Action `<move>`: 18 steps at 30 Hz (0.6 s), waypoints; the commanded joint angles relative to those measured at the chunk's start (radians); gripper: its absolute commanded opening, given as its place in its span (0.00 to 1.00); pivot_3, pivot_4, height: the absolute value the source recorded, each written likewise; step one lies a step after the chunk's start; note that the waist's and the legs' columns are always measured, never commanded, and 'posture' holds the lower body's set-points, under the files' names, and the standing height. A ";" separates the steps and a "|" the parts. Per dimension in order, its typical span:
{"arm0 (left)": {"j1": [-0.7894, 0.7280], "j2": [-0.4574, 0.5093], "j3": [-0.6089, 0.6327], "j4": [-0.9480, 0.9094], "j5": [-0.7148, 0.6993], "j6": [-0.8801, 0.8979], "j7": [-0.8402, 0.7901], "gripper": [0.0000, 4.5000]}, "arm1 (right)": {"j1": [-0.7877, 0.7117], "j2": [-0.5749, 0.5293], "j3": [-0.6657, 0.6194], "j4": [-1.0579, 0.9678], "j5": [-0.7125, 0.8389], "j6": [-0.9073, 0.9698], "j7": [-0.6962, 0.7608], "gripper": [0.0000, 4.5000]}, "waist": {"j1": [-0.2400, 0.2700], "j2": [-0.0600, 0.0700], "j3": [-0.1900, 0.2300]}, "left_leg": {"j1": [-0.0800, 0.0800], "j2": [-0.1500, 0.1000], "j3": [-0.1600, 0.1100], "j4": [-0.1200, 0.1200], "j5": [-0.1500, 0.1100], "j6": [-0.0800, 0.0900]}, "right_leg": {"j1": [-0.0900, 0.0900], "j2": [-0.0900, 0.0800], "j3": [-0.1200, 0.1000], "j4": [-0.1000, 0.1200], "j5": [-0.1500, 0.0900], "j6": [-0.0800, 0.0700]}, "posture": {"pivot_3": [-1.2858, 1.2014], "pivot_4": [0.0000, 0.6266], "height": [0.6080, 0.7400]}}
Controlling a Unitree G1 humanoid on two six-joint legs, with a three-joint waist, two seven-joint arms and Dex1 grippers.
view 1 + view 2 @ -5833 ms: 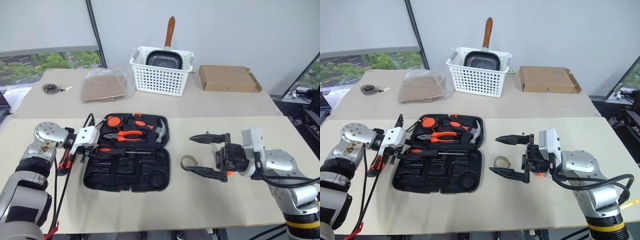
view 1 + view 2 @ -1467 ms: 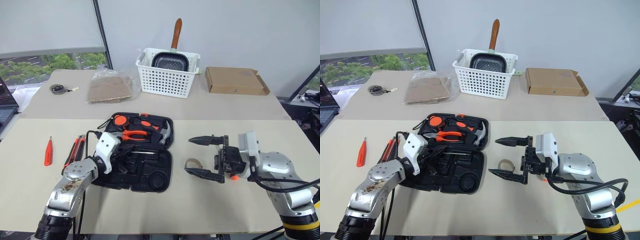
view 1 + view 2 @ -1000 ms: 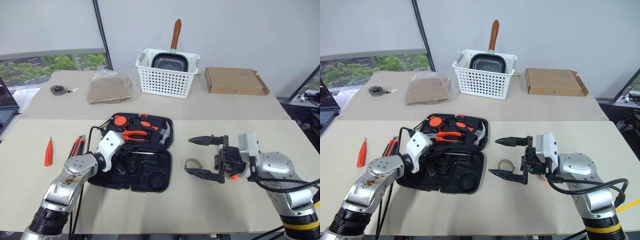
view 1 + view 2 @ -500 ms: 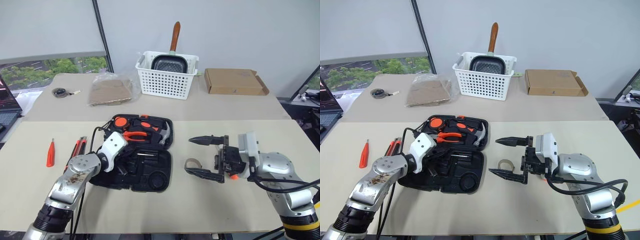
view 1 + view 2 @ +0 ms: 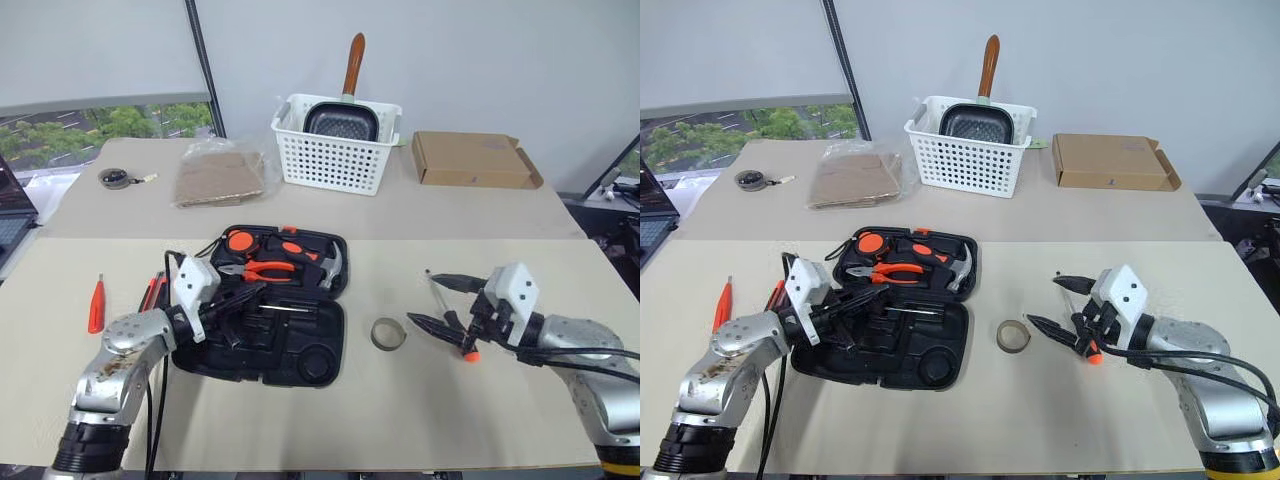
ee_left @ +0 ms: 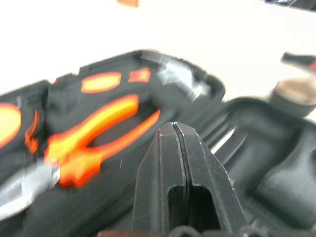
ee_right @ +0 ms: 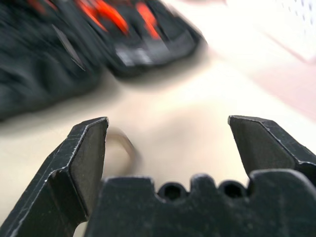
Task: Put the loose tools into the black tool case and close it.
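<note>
Left gripper [image 5: 252, 293]: fingers pressed together on nothing, lifting slightly off the case's near half since a moment ago.
Right gripper [image 5: 430, 302]: fingers spread wide, empty, swinging away rightward from the tape roll, no longer straddling it.
Tape roll [image 5: 387, 333]: lying flat on the table [image 5: 300, 420], just right of the case, now clear of both fingers.
Case [image 5: 262, 310]: lying open, pliers [image 5: 262, 270] and hammer [image 5: 326, 262] sitting in the far half.
Small screwdriver [image 5: 96, 303]: resting near the table's left edge.
</note>
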 commanded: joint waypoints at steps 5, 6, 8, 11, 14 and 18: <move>-0.096 0.224 0.020 -0.082 -0.167 0.119 -0.283 0.56 | 0.025 -0.040 -0.011 -0.085 -0.049 0.288 -0.158 1.00 | -0.003 -0.001 0.001 | -0.001 0.001 0.000 0.000 0.000 0.001 | -0.004 0.003 0.001 0.001 0.000 0.000 | 0.52 0.24 0.70; -0.113 0.246 0.018 -0.082 -0.183 0.134 -0.309 0.67 | 0.022 -0.042 -0.009 -0.088 -0.049 0.326 -0.170 1.00 | -0.003 -0.001 0.001 | -0.003 0.001 0.000 0.000 0.000 0.000 | -0.005 0.004 0.000 0.001 0.000 0.000 | 0.52 0.24 0.70; -0.149 0.278 0.009 -0.078 -0.203 0.154 -0.350 0.83 | 0.010 -0.034 -0.007 -0.089 -0.048 0.373 -0.194 1.00 | -0.002 -0.001 0.001 | -0.003 0.001 0.000 0.000 0.000 -0.001 | -0.006 0.005 0.002 0.002 0.000 0.000 | 0.52 0.24 0.70; -0.199 0.323 -0.017 -0.079 -0.212 0.177 -0.418 0.98 | -0.006 -0.028 -0.007 -0.095 -0.039 0.457 -0.221 1.00 | -0.002 -0.002 0.001 | -0.003 0.001 -0.001 0.000 0.001 -0.001 | -0.006 0.008 0.002 0.001 0.000 0.000 | 0.52 0.24 0.70; -0.220 0.335 -0.038 -0.083 -0.206 0.178 -0.447 1.00 | -0.021 -0.019 -0.010 -0.093 -0.045 0.493 -0.243 0.83 | -0.003 -0.002 0.001 | -0.003 0.001 -0.001 0.000 0.001 -0.001 | -0.005 0.009 0.003 0.001 0.000 0.000 | 0.52 0.24 0.70; -0.228 0.329 -0.042 -0.093 -0.194 0.160 -0.450 1.00 | -0.031 -0.014 -0.014 -0.097 -0.040 0.510 -0.246 0.52 | -0.001 -0.003 0.002 | -0.004 0.001 -0.001 0.000 0.002 -0.002 | -0.005 0.009 0.004 0.000 0.000 0.000 | 0.52 0.24 0.70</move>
